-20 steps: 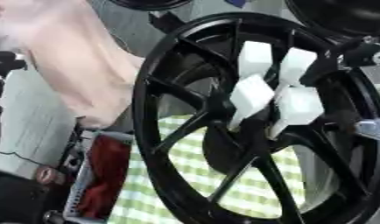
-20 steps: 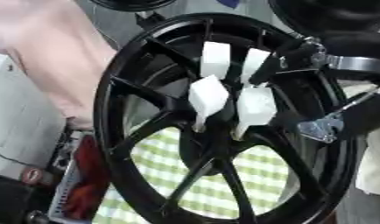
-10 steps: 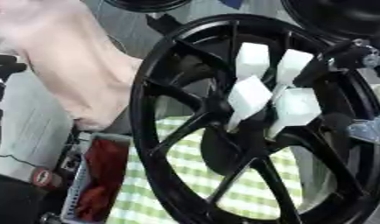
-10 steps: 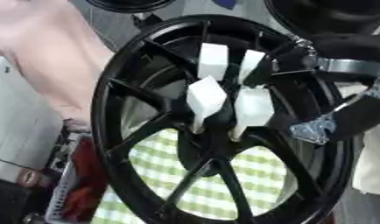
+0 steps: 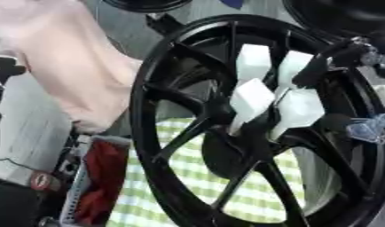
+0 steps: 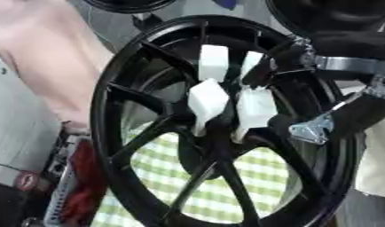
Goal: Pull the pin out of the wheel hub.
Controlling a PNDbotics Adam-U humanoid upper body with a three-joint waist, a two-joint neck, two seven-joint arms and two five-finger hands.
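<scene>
The right hand comes in from the upper right, and its dark fingers reach down onto the upper right white pin of the wheel hub. They look curled against that block, but whether they actually have it pinched I can't tell, too much black on black there. A silver bracket on the arm hangs just beside the rim on the right.

There are four white pins bunched around the hub centre, two higher and two lower, all sticking out of the spokes toward the camera. The one next to the fingers sits right beside its upper neighbour.

The wheel is a black multi-spoke rim standing up tilted, and a green and white checked cloth shows through the lower gaps. Over on the left edge there's something red in a tray. The left hand shows only in part, at the left edge.
</scene>
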